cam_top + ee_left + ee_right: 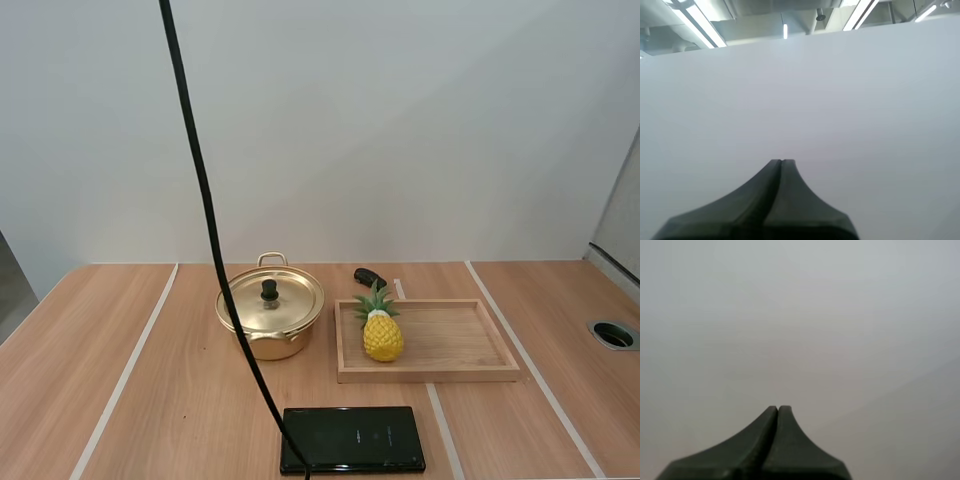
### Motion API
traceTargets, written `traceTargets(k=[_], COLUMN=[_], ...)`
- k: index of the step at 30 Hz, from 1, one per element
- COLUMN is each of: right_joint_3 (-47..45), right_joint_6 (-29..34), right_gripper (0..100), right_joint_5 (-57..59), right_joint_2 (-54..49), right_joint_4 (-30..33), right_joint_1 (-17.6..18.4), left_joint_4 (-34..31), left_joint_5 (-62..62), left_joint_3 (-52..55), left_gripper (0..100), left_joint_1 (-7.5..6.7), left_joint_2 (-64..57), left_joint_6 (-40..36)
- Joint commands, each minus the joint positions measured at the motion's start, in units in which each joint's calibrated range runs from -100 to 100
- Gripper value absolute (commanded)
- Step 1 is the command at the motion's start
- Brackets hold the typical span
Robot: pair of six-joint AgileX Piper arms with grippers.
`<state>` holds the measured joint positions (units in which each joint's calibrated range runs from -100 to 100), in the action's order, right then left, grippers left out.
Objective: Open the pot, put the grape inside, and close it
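Note:
A gold pot stands at the middle of the table, its lid on it with a black knob. To its right a yellow toy pineapple lies at the left end of a wooden tray. No grapes are among these objects. My left gripper is shut on nothing, its fingers together as one dark wedge facing a plain white wall. My right gripper is likewise shut on nothing, pointing at a blank pale surface.
A flat black slab lies near the table's front edge, below the tray. A small black object sits just behind the tray. A round hole is set in the tabletop at the far right. Pale tape lines cross the wood.

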<state>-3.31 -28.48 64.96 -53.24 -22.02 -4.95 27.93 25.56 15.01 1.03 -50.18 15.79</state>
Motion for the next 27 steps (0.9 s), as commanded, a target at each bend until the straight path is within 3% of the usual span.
traceTargets(k=[1, 9, 23, 27], right_joint_3=[-7.6, -17.0, -17.7, -17.7], right_joint_6=[-1.4, -2.1, -1.6, 1.7], right_gripper=[0, 0, 0, 0], right_joint_5=[-10.8, -14.5, -2.8, -2.3], right_joint_2=[-4.7, -12.3, -29.6, -33.3], right_joint_4=[-0.4, -3.4, -4.0, -2.4], right_joint_1=[-0.2, -0.2, -0.2, -0.1], left_joint_4=[2.3, 3.3, 3.3, 3.2], left_joint_5=[-4.2, -4.4, 2.3, 2.5], left_joint_3=[3.8, 11.8, 13.4, 13.8], left_gripper=[0, 0, 0, 0], left_joint_1=[0.13, 0.05, -0.01, -0.01], left_joint_2=[-3.5, -12.3, -30.8, -34.9], left_joint_6=[0.8, 0.8, 0.6, 0.4])
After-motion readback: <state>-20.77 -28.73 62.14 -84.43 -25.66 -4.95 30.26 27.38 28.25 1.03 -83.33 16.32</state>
